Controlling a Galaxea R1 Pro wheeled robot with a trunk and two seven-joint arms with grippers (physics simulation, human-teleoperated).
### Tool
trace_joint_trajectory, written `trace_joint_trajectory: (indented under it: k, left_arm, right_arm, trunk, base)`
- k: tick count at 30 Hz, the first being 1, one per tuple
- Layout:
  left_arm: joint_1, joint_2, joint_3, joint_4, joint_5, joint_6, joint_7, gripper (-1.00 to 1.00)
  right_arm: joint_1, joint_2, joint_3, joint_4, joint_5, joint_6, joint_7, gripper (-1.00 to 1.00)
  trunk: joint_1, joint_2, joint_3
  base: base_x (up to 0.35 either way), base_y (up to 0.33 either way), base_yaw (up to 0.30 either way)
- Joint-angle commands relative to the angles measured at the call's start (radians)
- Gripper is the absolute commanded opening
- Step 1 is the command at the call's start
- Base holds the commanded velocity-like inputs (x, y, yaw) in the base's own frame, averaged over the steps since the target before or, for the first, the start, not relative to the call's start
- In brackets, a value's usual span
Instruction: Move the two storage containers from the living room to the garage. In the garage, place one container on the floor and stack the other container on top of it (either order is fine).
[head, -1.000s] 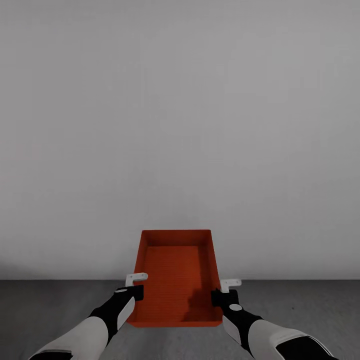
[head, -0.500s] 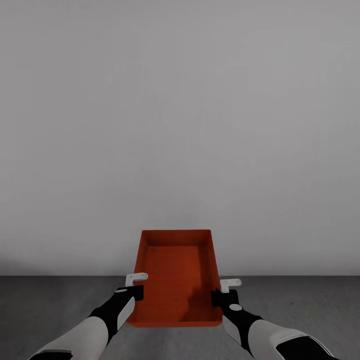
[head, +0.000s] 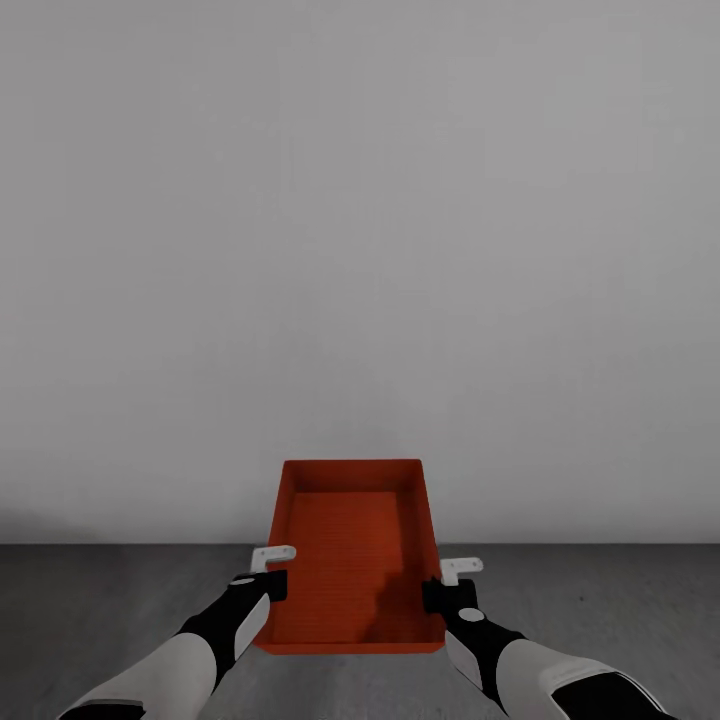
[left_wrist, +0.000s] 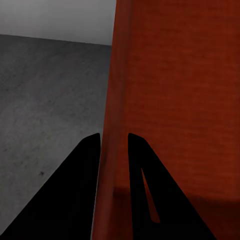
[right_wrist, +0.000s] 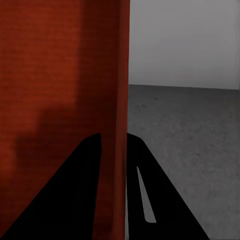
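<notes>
Head view: an orange-red bin (head: 352, 555) sits at the lower centre of the frame, open side up and empty, carried between the two arms. The left gripper (head: 268, 572) clamps the bin's left wall and the right gripper (head: 447, 582) its right wall, both about halfway along the bin. A plain white wall (head: 360, 250) takes up the upper three quarters of the frame; a band of dark grey floor (head: 110, 600) runs along the bottom. The bin hangs above that floor, with nothing under it that can be seen.

Left wrist view: the two black fingers (left_wrist: 80, 190) straddle the bin's thin wall (left_wrist: 112, 125), one on each side, closed tight against it. The bin's inside fills the right half of the frame; grey floor and a strip of white wall lie at the left and upper left.

Right wrist view: the same grip mirrored. The fingers (right_wrist: 82, 190) pinch the bin's wall (right_wrist: 120, 100) between them, the bin's inside at the left, floor and white wall at the right.

Judgement: the white wall and dark floor suggest the garage, so this looks like the carrying step still under way, with the bin held as I back away from the wall. The second bin is not to be seen here, so I cannot tell whether this one goes on the floor or on top of the other. The next move calls for backing further away from the wall, keeping both arms still, the bin level and the jaws closed.
</notes>
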Motion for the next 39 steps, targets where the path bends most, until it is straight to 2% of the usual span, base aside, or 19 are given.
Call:
trace_joint_trajectory:
  k: [1, 23, 30, 39]
  left_arm:
    - [-0.001, 0.000, 0.038, -0.009, -0.008, -0.062, 0.008, -1.00]
    - [-0.001, 0.000, 0.039, -0.009, -0.008, -0.062, 0.008, -1.00]
    - [-0.001, 0.000, 0.039, -0.008, -0.008, -0.062, 0.008, -1.00]
    - [-0.001, 0.000, 0.038, -0.007, -0.008, -0.062, 0.008, -1.00]
  right_arm:
    - [0.000, 0.001, -0.037, 0.002, 0.004, -0.002, 0.016, -1.00]
    - [0.000, 0.000, -0.037, 0.002, 0.004, -0.002, 0.016, -1.00]
    - [0.000, -0.001, -0.037, 0.002, -0.031, -0.002, 0.016, -1.00]
    - [0.000, -0.001, -0.037, 0.002, -0.037, -0.002, 0.016, -1.00]
  trunk:
    - [0.000, -0.001, -0.003]
    - [0.000, -0.001, -0.037]
    - [0.000, -0.001, -0.039]
    - [0.000, -0.001, -0.039]
  base:
    - [0.000, 0.000, 0.000]
    - [0.000, 0.000, 0.000]
    - [0.000, 0.000, 0.000]
    - [0.000, 0.000, 0.000]
